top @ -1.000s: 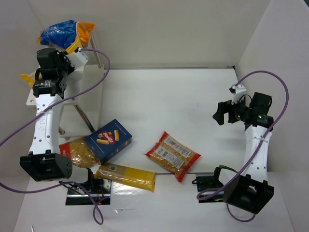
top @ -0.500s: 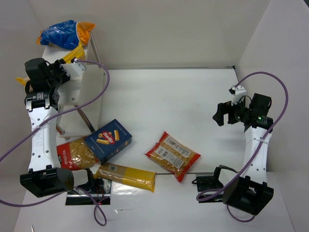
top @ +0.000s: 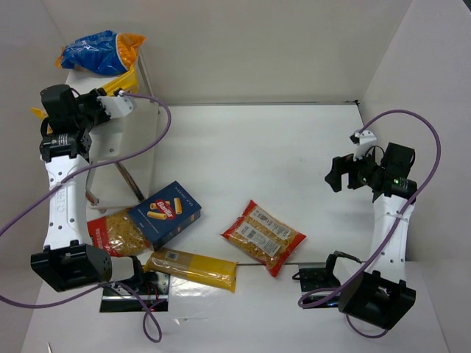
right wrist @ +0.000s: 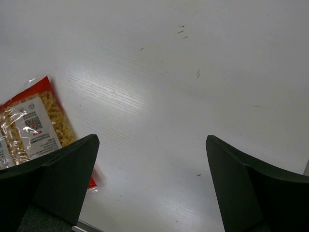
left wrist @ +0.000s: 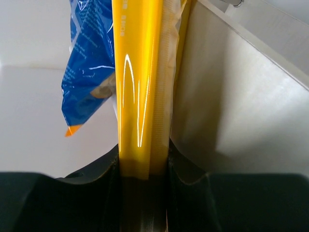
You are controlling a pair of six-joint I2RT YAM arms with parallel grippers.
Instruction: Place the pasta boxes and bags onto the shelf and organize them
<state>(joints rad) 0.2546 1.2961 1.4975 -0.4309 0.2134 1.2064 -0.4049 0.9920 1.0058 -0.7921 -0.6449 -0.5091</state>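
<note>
My left gripper (top: 103, 95) is shut on a long narrow yellow pack (top: 126, 78) at the top of the white shelf (top: 110, 151). In the left wrist view the pack (left wrist: 140, 72) runs straight out from between the jaws (left wrist: 144, 164). The blue-and-orange pack (left wrist: 89, 58) is just left of it and a shelf board (left wrist: 231, 96) is on its right. The blue-and-orange pack (top: 99, 53) lies on the shelf top. The blue box (top: 168, 213), two red-trimmed packs (top: 263, 237) (top: 114, 234) and the other yellow pack (top: 193, 268) lie on the table. My right gripper (top: 338, 173) is open and empty.
White walls close in the table at the back and on both sides. A purple cable (top: 151, 129) loops over the shelf. In the right wrist view (right wrist: 152, 159) I see bare table and a corner of a red-trimmed pack (right wrist: 34, 121).
My left arm has swung left and turned at the shelf top, carrying the yellow pack with it. The right arm has not moved.
</note>
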